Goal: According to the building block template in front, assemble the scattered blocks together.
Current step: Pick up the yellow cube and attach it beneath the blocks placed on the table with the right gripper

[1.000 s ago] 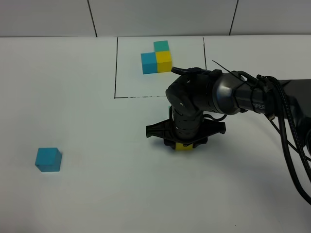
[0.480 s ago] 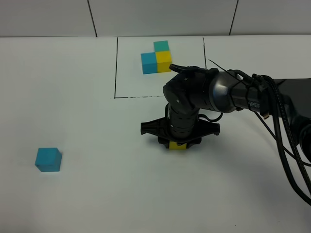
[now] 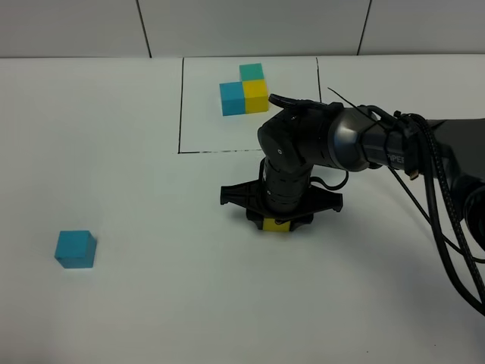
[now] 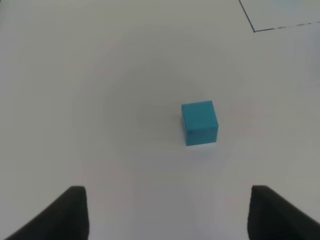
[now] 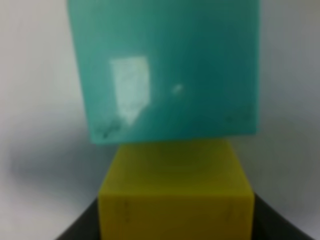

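Observation:
The building block template (image 3: 244,92) is a blue, teal-green and yellow L inside the black drawn rectangle at the back. My right gripper (image 3: 276,218) is shut on the loose yellow cube (image 3: 276,225) low over the table, in front of the frame. In the right wrist view the yellow cube (image 5: 175,200) sits between my fingers and touches the loose teal-green cube (image 5: 165,70) just beyond it. My arm hides that teal-green cube in the exterior view. The loose blue cube (image 3: 76,249) lies far left. My left gripper (image 4: 165,215) is open above and short of the blue cube (image 4: 200,122).
The white table (image 3: 151,303) stretches around the cubes. A corner of the black frame line (image 4: 280,27) shows in the left wrist view. The right arm's cables (image 3: 447,220) hang at the right edge. A tiled wall (image 3: 242,26) stands behind the table.
My right gripper has moved a little to the left and slightly back, carrying the yellow cube with it. The blue cube and the template have not moved.

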Robot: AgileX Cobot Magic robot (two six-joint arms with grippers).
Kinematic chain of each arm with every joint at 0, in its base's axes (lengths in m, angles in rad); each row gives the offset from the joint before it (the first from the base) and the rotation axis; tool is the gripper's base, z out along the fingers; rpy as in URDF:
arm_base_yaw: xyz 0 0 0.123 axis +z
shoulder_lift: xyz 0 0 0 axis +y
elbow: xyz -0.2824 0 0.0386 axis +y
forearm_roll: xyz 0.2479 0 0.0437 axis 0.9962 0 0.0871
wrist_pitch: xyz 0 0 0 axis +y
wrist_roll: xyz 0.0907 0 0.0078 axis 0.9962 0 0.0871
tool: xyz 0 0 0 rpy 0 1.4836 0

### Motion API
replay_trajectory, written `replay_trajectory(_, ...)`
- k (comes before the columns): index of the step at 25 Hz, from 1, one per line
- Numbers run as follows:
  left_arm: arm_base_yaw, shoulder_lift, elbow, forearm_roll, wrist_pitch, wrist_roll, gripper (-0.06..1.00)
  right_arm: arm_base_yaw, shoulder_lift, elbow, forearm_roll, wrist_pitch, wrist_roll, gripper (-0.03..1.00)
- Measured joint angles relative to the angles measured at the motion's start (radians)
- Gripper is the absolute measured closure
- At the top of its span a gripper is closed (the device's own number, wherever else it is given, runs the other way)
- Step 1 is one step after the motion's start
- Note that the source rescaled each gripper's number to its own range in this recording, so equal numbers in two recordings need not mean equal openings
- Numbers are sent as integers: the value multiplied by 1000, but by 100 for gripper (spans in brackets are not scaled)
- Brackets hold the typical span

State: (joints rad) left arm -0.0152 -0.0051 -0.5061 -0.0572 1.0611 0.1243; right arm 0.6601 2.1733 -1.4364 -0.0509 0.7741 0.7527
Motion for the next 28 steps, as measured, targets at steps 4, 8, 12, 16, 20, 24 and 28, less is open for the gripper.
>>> replay_trajectory(4,0,0,0,0,0,0,41,-10,1,-4,-13,-15,0,95)
replay_trajectory(8,0,0,0,0,0,0,41,-10,1,-4,-20,-19,0,95)
replay_trajectory(12,0,0,0,0,0,0,41,-10,1,-4,-22,-19,-1,95)
replay_trajectory(16,0,0,0,0,0,0,41,-10,1,-4,-23,-21,0,95)
replay_trajectory(20,0,0,0,0,0,0,41,-10,1,-4,-26,-29,1,95)
replay_trajectory(24,0,0,0,0,0,0,41,-10,1,-4,-26,-29,1,95)
replay_trajectory(28,0,0,0,0,0,2,41,-10,1,-4,-26,-29,1,95)
